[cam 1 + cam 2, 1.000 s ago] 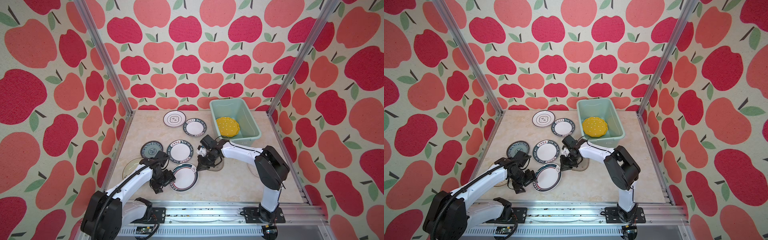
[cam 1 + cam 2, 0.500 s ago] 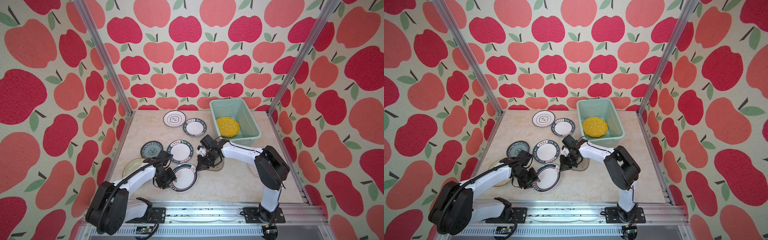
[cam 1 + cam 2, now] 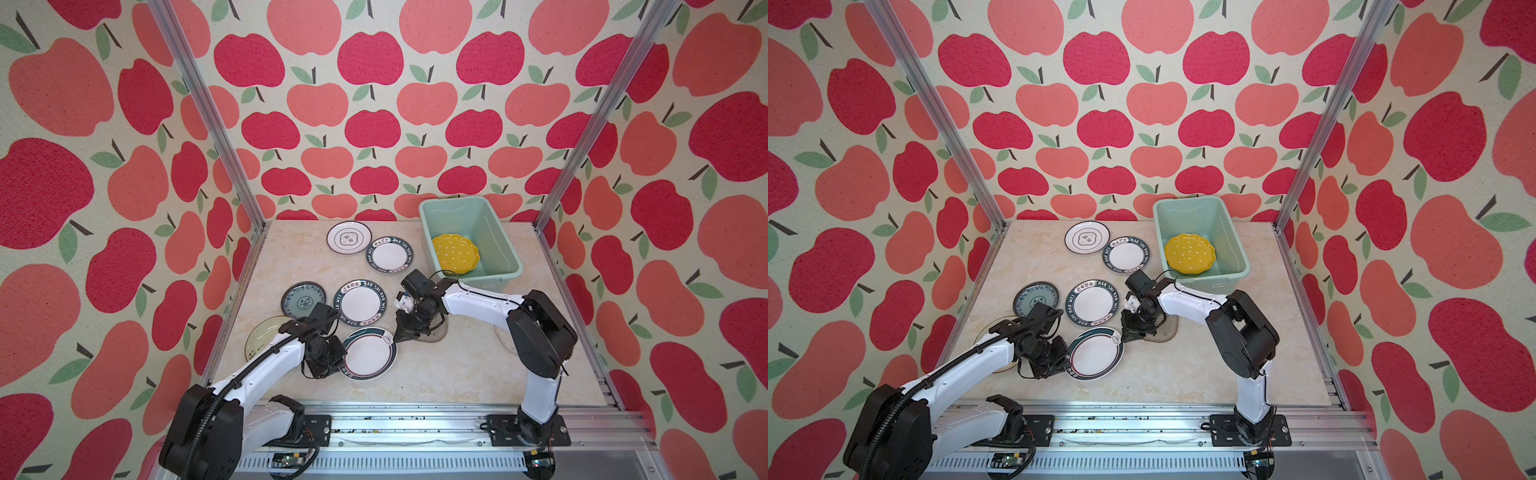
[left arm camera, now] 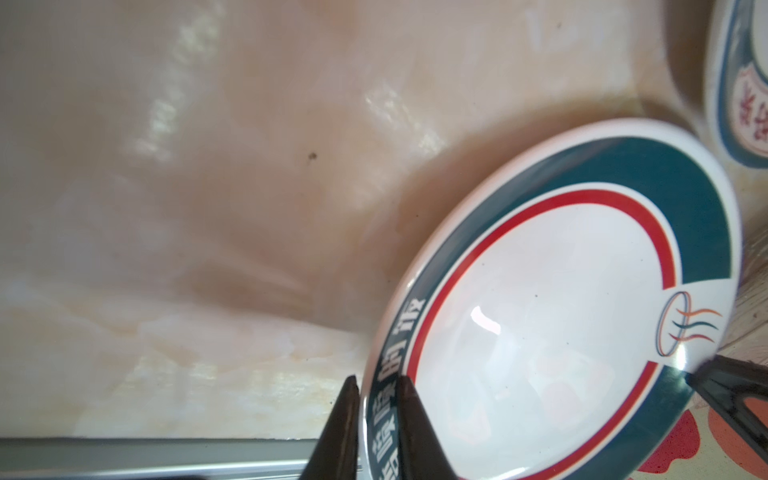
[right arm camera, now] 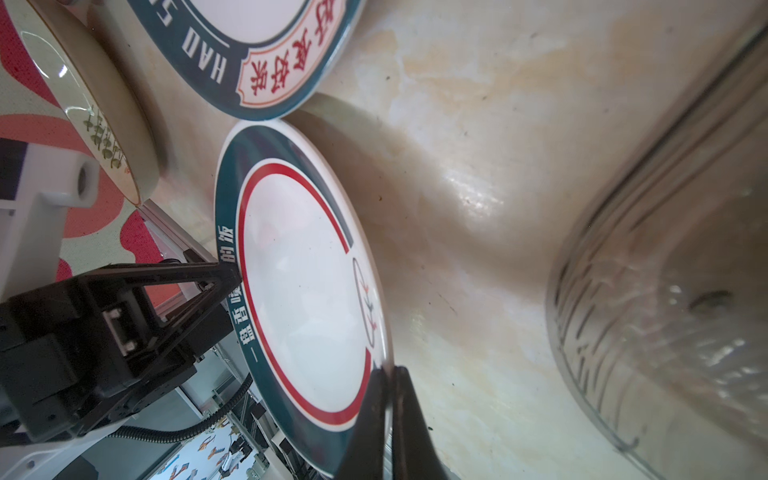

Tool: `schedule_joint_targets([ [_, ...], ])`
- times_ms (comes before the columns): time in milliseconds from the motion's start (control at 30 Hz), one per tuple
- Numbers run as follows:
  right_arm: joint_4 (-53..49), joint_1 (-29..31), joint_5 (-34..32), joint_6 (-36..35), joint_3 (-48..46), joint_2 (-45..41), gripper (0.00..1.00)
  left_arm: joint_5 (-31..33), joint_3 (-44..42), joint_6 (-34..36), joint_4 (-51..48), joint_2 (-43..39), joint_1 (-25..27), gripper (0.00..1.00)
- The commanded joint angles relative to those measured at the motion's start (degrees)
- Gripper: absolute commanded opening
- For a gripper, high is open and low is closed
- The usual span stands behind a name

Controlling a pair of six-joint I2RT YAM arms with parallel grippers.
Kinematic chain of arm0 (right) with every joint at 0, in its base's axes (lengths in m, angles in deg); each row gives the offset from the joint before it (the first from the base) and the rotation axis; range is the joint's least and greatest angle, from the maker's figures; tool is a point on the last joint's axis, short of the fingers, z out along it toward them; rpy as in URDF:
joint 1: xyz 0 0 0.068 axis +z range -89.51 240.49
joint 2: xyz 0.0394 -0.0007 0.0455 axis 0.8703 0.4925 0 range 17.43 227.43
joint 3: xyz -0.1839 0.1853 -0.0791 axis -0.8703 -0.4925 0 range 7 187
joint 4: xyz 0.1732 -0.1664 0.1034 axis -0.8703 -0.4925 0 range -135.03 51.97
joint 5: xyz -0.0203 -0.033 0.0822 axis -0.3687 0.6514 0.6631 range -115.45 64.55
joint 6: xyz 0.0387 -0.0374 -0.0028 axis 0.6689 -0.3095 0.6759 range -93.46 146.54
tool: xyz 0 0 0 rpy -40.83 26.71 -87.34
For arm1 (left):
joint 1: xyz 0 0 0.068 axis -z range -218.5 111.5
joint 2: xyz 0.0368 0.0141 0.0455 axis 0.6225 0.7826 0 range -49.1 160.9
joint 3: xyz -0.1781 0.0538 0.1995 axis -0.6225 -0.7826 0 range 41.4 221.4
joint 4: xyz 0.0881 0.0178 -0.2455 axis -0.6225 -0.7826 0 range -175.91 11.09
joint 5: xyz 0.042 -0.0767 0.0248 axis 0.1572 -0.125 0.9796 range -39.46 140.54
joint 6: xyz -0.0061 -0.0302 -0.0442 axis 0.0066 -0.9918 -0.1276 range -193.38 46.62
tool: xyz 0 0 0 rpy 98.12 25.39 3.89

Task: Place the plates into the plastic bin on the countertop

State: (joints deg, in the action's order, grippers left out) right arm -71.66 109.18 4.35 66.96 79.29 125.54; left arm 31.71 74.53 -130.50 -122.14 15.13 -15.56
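A white plate with a teal and red ring [image 3: 369, 353] [image 3: 1096, 353] lies near the front of the countertop [image 3: 436, 374]. My left gripper [image 3: 340, 362] [image 4: 376, 388] is closing on its lettered rim, one finger above and one below. At the opposite rim my right gripper [image 3: 397, 337] [image 5: 388, 374] is shut on the same plate, which is tilted up off the surface there. The mint-green plastic bin [image 3: 451, 201] stands at the back right with a yellow dotted plate [image 3: 456, 254] in it.
Two white plates with dark lettered rims [image 3: 360, 302] [image 3: 390, 255], a white plate with a black motif [image 3: 349, 237] and a blue-patterned plate [image 3: 303, 300] lie behind. A cream plate [image 3: 259, 338] sits under the left arm. Clear glass plates [image 3: 436, 330] [image 3: 503, 338] lie by the right arm.
My left gripper has slid in to the ringed plate's near rim and is closing its jaws on it. The right gripper has kept its grip on the far rim.
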Motion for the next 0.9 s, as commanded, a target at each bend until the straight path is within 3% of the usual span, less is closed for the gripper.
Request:
schedule_joint_targets([
  [0,-2.0,1.3,1.2,-0.1,1.6,0.6,0.09,-0.1,-0.2,-1.3,-0.3,-1.6,-0.1,0.17],
  [367,-4.5,2.1,0.4,-0.7,3.1,0.5,0.26,1.1,-1.2,-3.9,-2.0,-10.0,-0.9,0.09],
  [600,-5.3,2.1,-0.7,-0.7,3.1,-1.0,0.45,1.2,-1.7,-6.2,-2.2,-13.7,-1.8,0.06],
  [867,-5.8,2.1,-2.2,1.1,2.3,-4.8,0.57,0.8,-2.1,-9.2,-3.1,-17.9,-2.0,0.09],
])
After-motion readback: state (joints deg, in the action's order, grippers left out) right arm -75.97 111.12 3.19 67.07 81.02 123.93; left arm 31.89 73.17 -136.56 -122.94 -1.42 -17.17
